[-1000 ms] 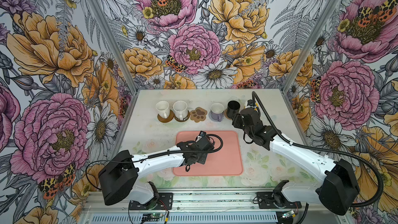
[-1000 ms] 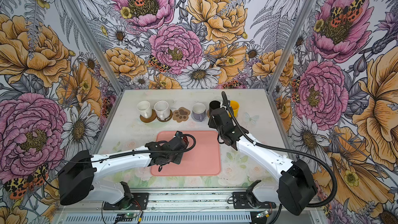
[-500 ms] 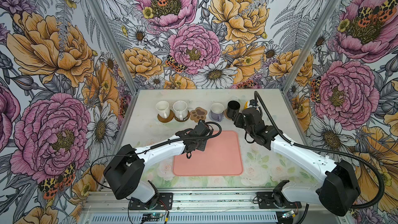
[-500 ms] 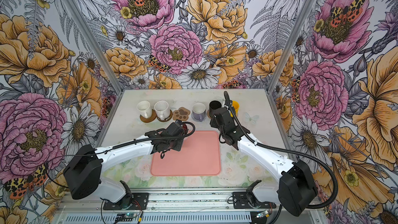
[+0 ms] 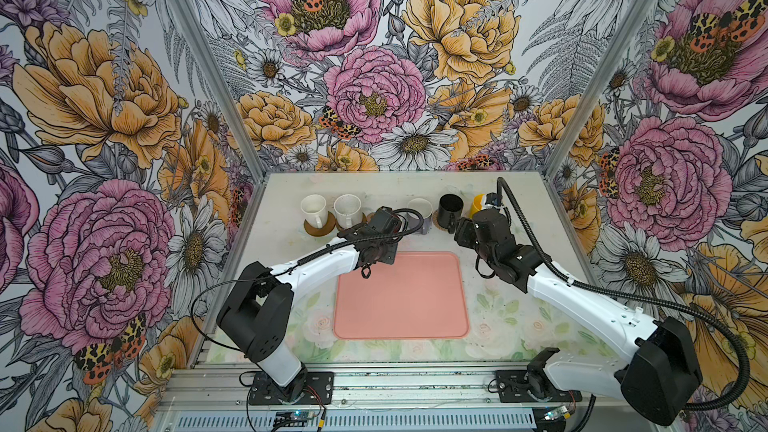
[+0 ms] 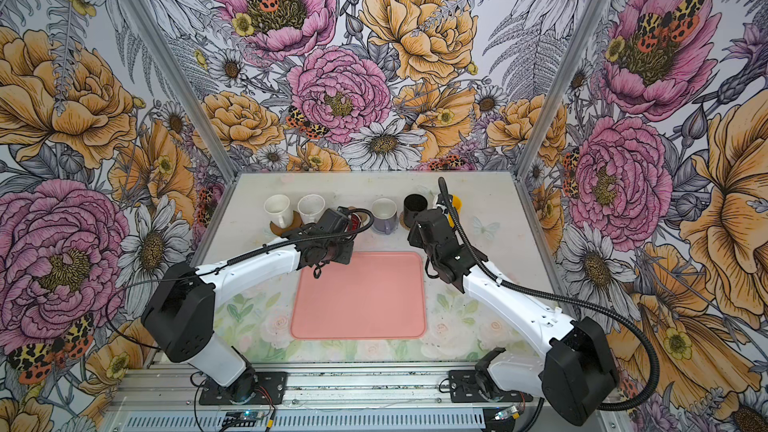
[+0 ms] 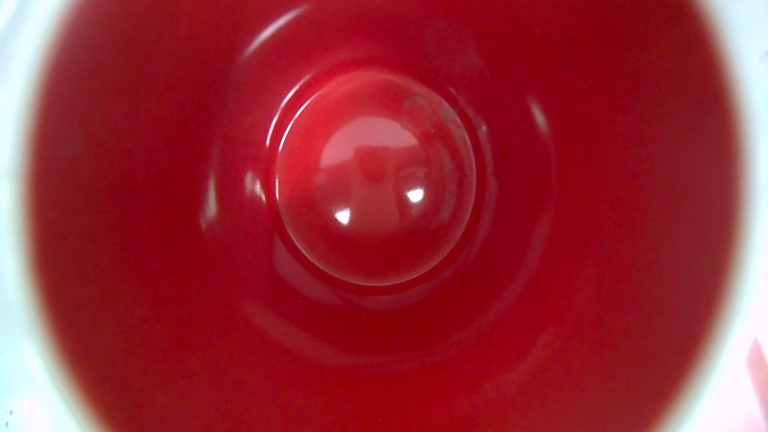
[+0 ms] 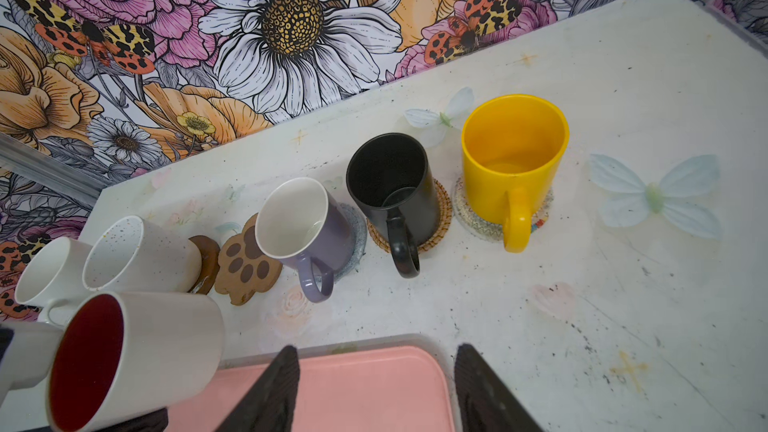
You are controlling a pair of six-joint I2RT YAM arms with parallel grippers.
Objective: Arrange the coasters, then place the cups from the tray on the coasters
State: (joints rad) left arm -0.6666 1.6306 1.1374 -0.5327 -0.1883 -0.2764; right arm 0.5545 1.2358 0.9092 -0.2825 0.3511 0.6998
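Red-lined glossy white mug hangs in the left gripper, which is clenched on it, just beside the tan paw-shaped coaster in the far row. Right gripper gapes empty, ribbed fingers over the far-right corner of the smooth salmon tray.

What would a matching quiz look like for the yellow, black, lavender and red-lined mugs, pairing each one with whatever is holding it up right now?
Column A
1. yellow mug
2. black mug
3. lavender mug
4. red-lined mug

Column B
a. standing on the grey-blue coaster
b. gripped in the left tool
c. standing on the pale woven coaster
d. standing on the tan rattan coaster

Pairs: 1-c, 2-d, 3-a, 4-b
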